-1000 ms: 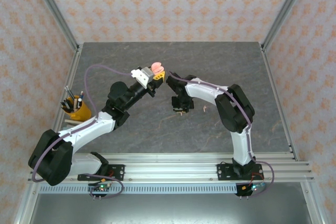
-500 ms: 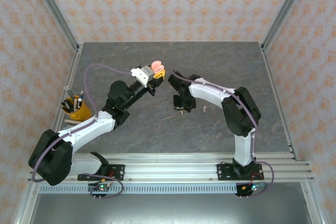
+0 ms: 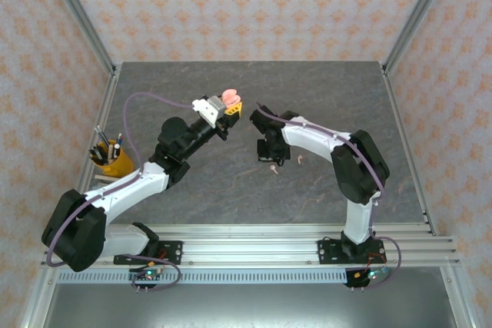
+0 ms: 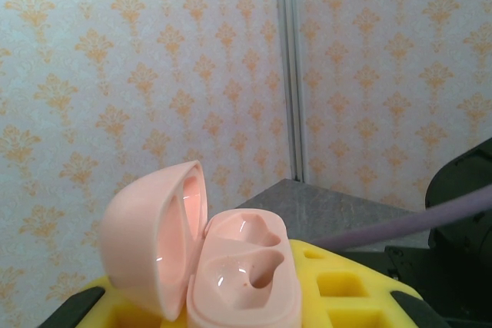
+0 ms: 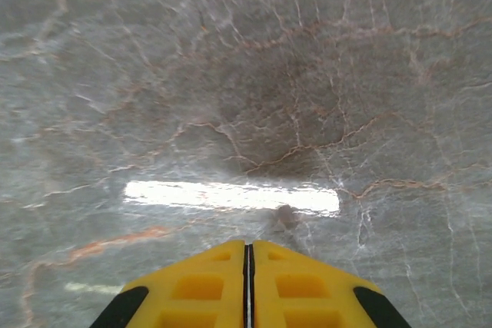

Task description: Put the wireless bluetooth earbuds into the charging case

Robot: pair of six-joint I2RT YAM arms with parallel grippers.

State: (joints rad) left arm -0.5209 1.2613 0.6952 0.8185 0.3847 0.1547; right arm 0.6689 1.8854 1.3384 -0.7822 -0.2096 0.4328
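We see the left gripper [image 3: 234, 106] held up in the air over the back part of the gray table [image 3: 231, 193]. Its yellow fingers [image 4: 346, 289] are squeezed tight onto the pink charging case [image 4: 242, 278]. The lid of the case is flipped open (it stands up on the left side in the left wrist view). The two little holes inside the case are bare.

The right gripper [image 3: 270, 157] points down at the table near the middle. Its two yellow fingers [image 5: 200, 282] are pressed flat together, and we see nothing pinched between them.

A tiny pale first earbud [image 3: 274, 168] lies on the table just beside that gripper's tip. A second earbud [image 3: 300, 159] lies a bit more to the right, apart from the first. Both are well apart from the case. A yellow cup of pens [image 3: 114, 160] stands near the left edge.
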